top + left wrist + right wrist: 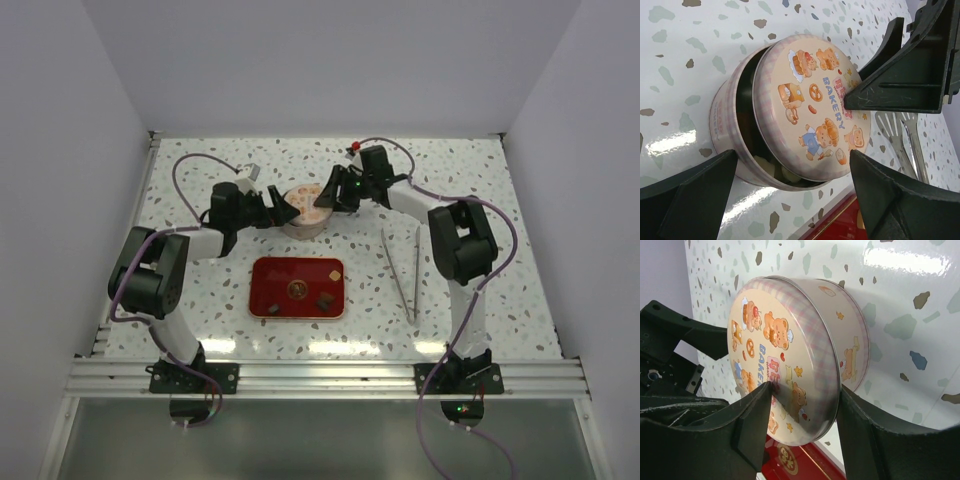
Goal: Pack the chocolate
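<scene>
Cream-white chocolate pieces lie inside the round pink metal tin, and a few brown chocolate pieces sit on the flat red rectangular tray nearer the arms. The printed round lid sits askew, leaving a gap, its rim pinched by the right gripper, probably for access. The left gripper stands spread wide, flanking the tin, seemingly to steady it.

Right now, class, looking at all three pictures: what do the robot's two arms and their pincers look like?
The left arm and right arm have white tubular links and bulky black joint housings, bolted to a silver aluminium rail. A thin purple cable loops along each. The left pincer and right pincer each carry two matt black, wedge-shaped fingers, some faintly scratched.
</scene>
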You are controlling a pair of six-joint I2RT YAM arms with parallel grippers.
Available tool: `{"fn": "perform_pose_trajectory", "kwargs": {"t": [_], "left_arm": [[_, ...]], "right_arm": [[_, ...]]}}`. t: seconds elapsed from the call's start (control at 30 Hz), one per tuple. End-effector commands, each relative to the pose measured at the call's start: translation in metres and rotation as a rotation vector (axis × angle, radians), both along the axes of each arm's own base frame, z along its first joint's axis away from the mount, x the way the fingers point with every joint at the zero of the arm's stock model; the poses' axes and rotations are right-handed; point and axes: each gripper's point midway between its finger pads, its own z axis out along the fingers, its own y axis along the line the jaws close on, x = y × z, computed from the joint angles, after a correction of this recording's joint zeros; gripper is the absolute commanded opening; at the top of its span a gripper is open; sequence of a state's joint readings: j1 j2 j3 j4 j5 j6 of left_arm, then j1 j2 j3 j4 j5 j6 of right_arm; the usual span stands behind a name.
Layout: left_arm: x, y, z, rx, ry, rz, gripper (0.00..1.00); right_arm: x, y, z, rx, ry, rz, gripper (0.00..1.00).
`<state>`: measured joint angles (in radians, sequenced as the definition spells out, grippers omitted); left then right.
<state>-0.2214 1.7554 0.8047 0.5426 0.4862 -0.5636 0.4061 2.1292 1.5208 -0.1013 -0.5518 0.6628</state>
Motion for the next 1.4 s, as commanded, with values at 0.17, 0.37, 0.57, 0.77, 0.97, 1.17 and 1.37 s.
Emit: {"fn": "perform_pose_trajectory", "kwargs": {"t": [0.17,0.37,0.57,0.77,0.97,1.17,1.37], "left_arm": [[0.009,-0.014,0.022,-0.028,-0.075,-0.069,1.00],[0.008,-0.014,0.022,-0.027,-0.073,-0.072,1.00],[0.008,-0.015,0.022,-0.028,-0.075,-0.077,1.00],[0.008,-0.015,0.023,-0.029,-0.076,-0.078,1.00],[0.008,-0.016,0.022,-0.031,-0.072,-0.082,1.00],[0.007,-0.017,0.022,-0.033,-0.073,-0.087,1.00],[0.008,-0.016,0.023,-0.036,-0.076,-0.088,1.00]], "right_arm": [[0.007,0.014,0.005,-0.029,-0.054,0.041,0.57],[0.005,0.017,0.007,-0.035,-0.058,0.051,0.60],[0.004,0.019,0.012,-0.038,-0.072,0.059,0.61],[0.003,0.022,0.015,-0.039,-0.077,0.068,0.61],[0.004,0.027,0.019,-0.038,-0.090,0.077,0.61],[0.004,0.033,0.019,-0.035,-0.092,0.087,0.61],[0.004,0.038,0.022,-0.032,-0.096,0.095,0.61]]}}
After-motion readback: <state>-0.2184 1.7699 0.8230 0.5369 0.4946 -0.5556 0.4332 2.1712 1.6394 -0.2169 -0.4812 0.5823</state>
